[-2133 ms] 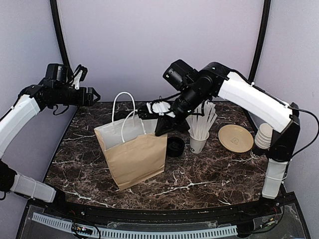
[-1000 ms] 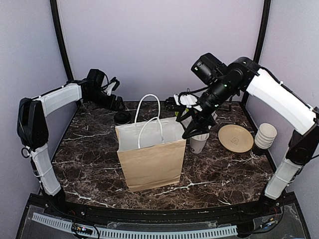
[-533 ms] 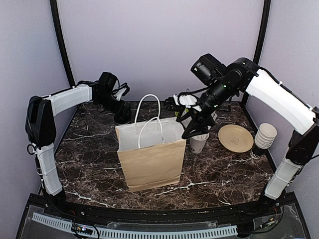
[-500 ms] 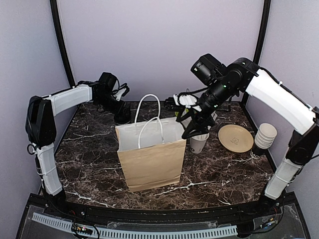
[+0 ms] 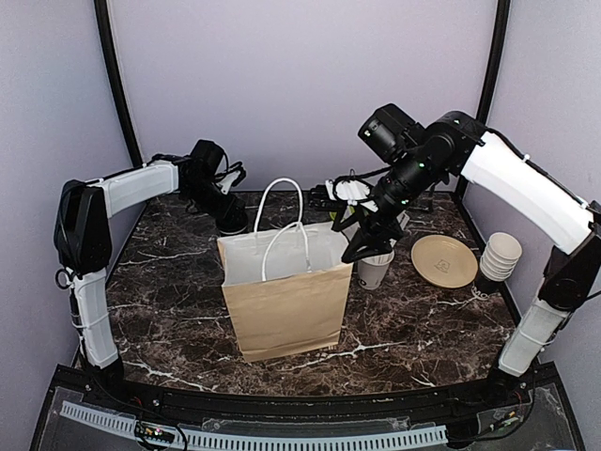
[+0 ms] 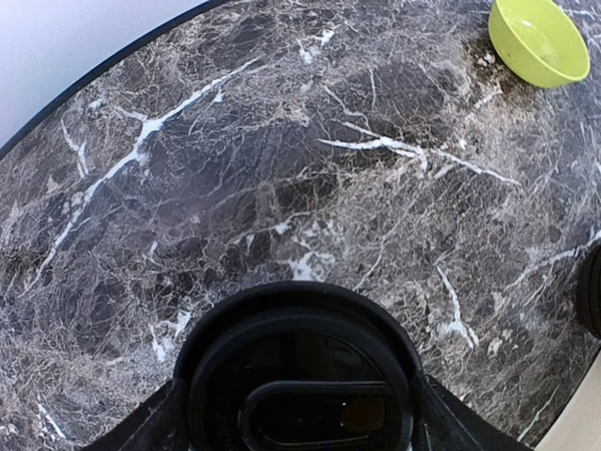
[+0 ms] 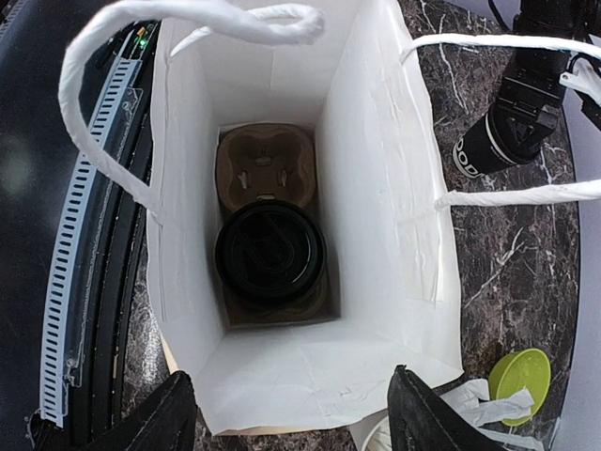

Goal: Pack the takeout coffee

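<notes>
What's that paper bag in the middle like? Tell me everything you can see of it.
The paper bag stands upright and open in the middle of the marble table. It looks like kraft paper, brown outside and white inside, with two white looped handles at its rim. On its floor lies a cardboard cup carrier holding one black-lidded coffee cup. The right gripper hangs open above its mouth; whether it touches the rim is unclear.
</notes>
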Controlling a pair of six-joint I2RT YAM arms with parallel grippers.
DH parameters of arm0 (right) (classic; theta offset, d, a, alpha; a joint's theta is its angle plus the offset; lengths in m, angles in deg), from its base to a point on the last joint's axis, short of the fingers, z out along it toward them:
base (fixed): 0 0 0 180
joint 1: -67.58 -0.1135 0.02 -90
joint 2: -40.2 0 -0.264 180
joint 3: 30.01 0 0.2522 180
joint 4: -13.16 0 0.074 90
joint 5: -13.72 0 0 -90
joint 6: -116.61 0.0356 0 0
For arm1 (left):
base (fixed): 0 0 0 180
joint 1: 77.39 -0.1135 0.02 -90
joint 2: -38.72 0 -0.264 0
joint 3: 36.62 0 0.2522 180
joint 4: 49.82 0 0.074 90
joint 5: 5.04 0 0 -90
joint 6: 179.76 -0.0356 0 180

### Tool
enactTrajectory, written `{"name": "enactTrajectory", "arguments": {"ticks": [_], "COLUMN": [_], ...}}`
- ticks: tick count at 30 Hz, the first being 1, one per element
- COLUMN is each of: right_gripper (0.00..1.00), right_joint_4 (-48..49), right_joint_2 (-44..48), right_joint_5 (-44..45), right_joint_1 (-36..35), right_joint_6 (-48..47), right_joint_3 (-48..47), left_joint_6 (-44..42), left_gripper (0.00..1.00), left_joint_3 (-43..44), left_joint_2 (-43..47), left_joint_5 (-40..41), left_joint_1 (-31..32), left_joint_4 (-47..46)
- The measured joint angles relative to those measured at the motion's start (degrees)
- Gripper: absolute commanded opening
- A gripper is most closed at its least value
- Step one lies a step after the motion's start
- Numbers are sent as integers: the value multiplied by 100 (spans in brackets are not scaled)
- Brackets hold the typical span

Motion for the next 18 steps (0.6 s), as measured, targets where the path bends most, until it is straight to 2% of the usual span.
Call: {"name": "enactTrajectory", "arguments": {"ticks": [7,14,18], "right_gripper": [71,70,70], "right_joint_4": [42,52,66], "right_joint_2": [0,0,0], "right_joint_5": [11,48,74], "right_joint_1": [0,0,7], "right_joint_6": [20,22,26], "right_joint_3": [11,11,11], "left_joint_6": [-96,-85,-37], "left_gripper": [65,64,64], "left_joint_3": [282,299,-337], "left_joint_2": [-157,-13,782], "left_joint_5": [249,382,498], "left_joint_1": [122,168,168], "left_joint_4": [170,540,608]}}
